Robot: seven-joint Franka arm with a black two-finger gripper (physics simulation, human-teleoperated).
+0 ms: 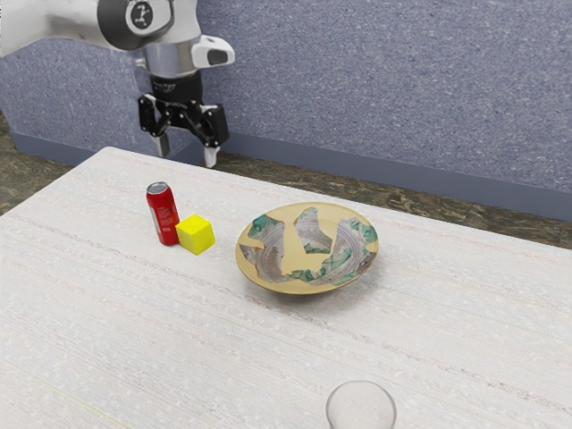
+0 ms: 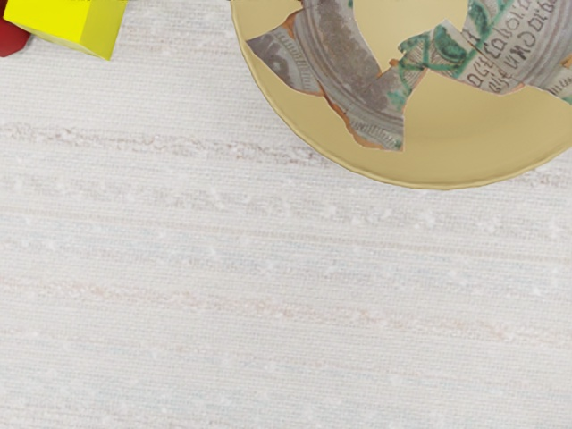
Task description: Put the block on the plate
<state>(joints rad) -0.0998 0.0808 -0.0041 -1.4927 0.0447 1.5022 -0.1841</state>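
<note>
High over the table's far edge, in the exterior view's upper left, my gripper (image 1: pixel 186 154) hangs open with its two fingertips well apart and nothing between them. The yellow block (image 1: pixel 196 235) rests on the table, right beside the red can. To its right in the exterior view lies the patterned plate (image 1: pixel 308 248), tan with grey and green patches and no block on it. In the wrist view, parts of the yellow block (image 2: pixel 76 25) and the plate (image 2: pixel 447 143) are visible.
A red soda can (image 1: pixel 164 214) stands upright against or very near the block. A clear glass (image 1: pixel 360 407) is at the exterior view's bottom edge. The pale table (image 1: pixel 161 340) ends before a blue-grey wall. In the wrist view, the can (image 2: pixel 11 37) is partly visible.
</note>
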